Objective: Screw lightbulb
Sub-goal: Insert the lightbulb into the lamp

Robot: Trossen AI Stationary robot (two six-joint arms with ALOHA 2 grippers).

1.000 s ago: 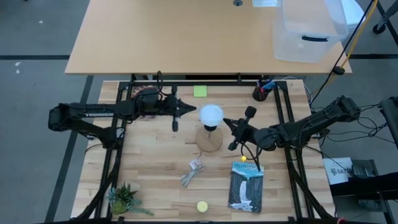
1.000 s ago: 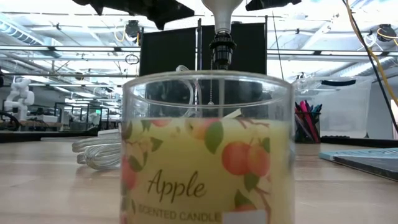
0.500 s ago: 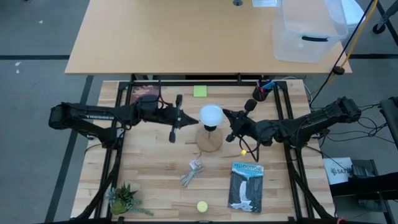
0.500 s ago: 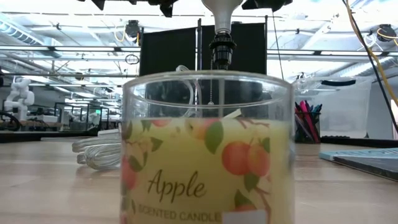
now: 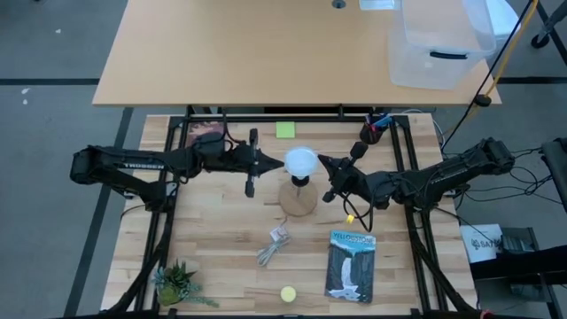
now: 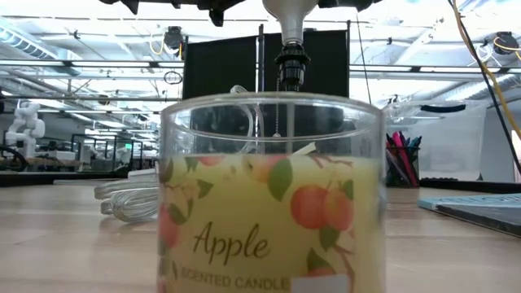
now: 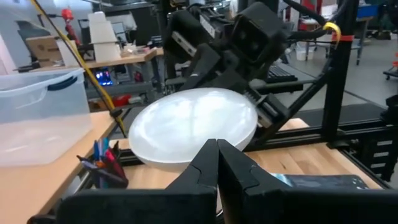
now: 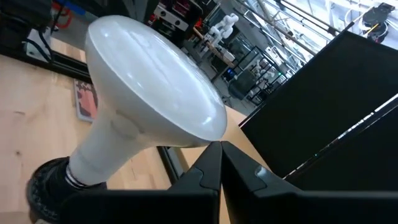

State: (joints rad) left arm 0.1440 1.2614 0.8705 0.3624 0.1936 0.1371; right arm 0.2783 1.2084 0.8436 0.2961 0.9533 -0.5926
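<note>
Wooden table (image 5: 221,257) carries a round wooden base (image 5: 299,200) near its middle, and the lightbulb (image 5: 300,163) stands upright in that socket, neck down, dome up. Left gripper (image 5: 276,165) and right gripper (image 5: 321,165) flank the dome at its height, both pinched together on nothing, about equally near.

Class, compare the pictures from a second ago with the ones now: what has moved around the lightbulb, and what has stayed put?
Both grippers shifted slightly beside the lightbulb. The left gripper moved a little on its own side, and the right gripper rose a little on the bulb's other side. Both are shut, holding nothing. The bulb, base, book and cable stayed put.
</note>
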